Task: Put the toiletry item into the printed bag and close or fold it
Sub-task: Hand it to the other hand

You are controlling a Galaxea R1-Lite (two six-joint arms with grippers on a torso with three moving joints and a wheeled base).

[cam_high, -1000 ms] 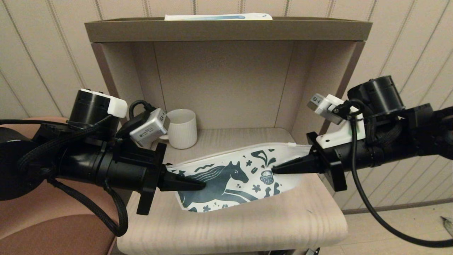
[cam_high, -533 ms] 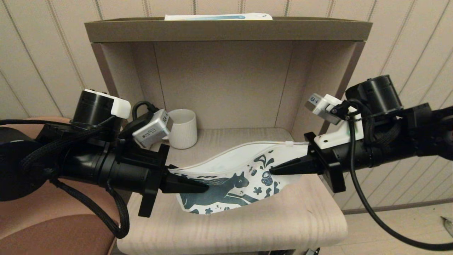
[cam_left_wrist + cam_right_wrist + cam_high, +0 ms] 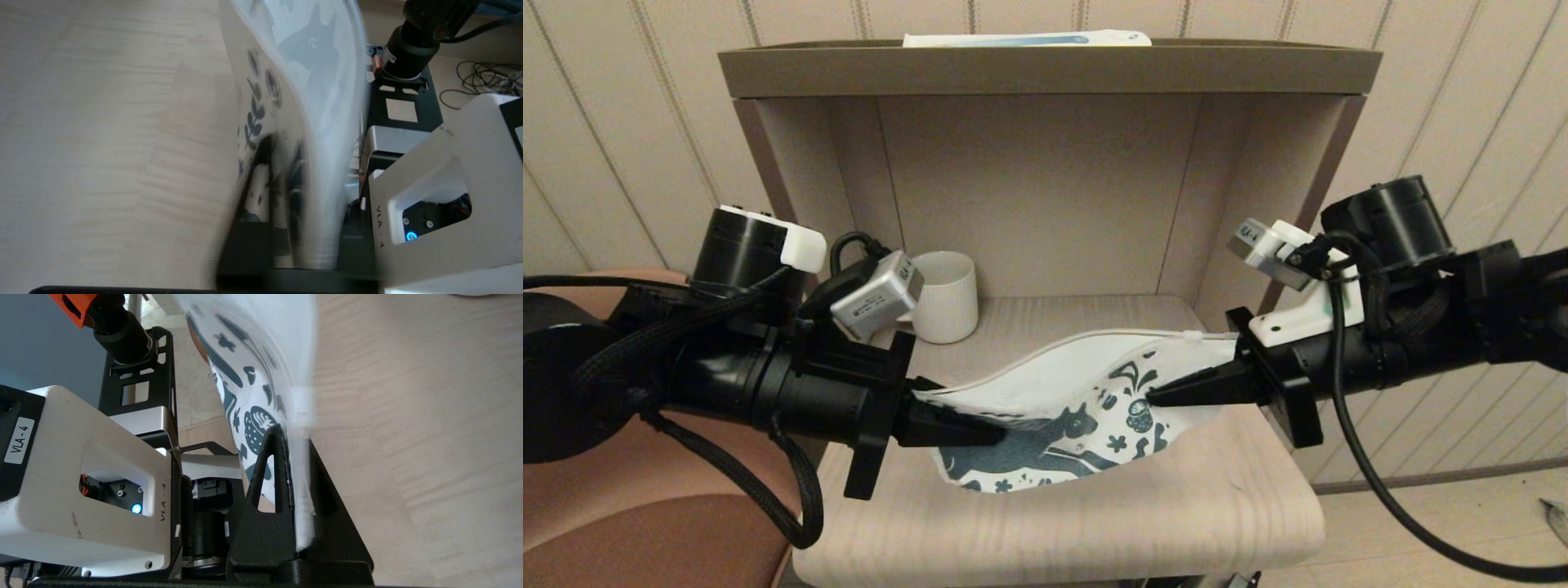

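Observation:
The printed bag (image 3: 1054,384) is held up over the shelf board between my two grippers, its mouth gaping open so the plain white inside shows above the horse print. My left gripper (image 3: 990,429) pinches the bag's left end, and in the left wrist view the fabric (image 3: 286,81) runs between that gripper's (image 3: 278,155) fingers. My right gripper (image 3: 1156,396) is shut on the bag's right end. The right wrist view shows the bag's edge (image 3: 245,375) clamped between that gripper's (image 3: 292,433) black fingers. The toiletry item is hidden.
A cream ribbed mug (image 3: 945,296) stands at the back left of the shelf board (image 3: 1094,523), close behind my left wrist. A long white-and-blue box (image 3: 1025,38) lies on the cabinet top. A brown seat (image 3: 645,531) is at the lower left.
The bag's front lip has bowed away from the back edge, opening the mouth. More of the white inside shows and the horse print looks squashed. Both grippers stayed almost in place on its ends.

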